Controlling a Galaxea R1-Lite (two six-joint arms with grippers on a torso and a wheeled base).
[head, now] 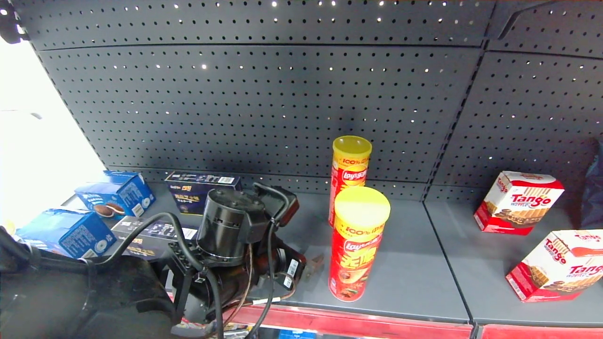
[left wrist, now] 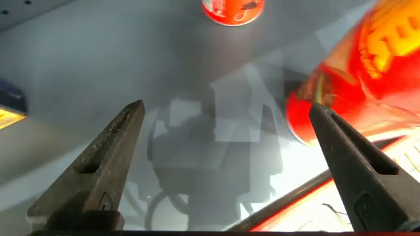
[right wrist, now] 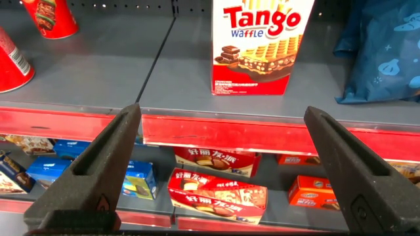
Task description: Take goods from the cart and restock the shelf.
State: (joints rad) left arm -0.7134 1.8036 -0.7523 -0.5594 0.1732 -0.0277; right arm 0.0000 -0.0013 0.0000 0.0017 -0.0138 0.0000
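Observation:
Two red chip cans with yellow lids stand upright on the grey shelf (head: 414, 278), one in front (head: 358, 245) and one behind it (head: 349, 174). My left arm's wrist (head: 231, 235) hangs low over the shelf, just left of the front can. My left gripper (left wrist: 226, 111) is open with bare shelf between its fingers. The front can (left wrist: 367, 72) lies just beyond one fingertip, and the back can (left wrist: 233, 10) is farther off. My right gripper (right wrist: 223, 115) is open and holds nothing, in front of the shelf's red edge (right wrist: 230, 131), facing a red and white waffle box (right wrist: 259, 46).
Two waffle boxes (head: 518, 202) (head: 558, 270) stand on the right bay. Blue cookie boxes (head: 115, 193) (head: 66, 233) and dark boxes (head: 202, 188) (head: 150, 238) lie at the left. A blue bag (right wrist: 384, 52) sits beside the waffle box. A lower shelf holds red boxes (right wrist: 216, 193).

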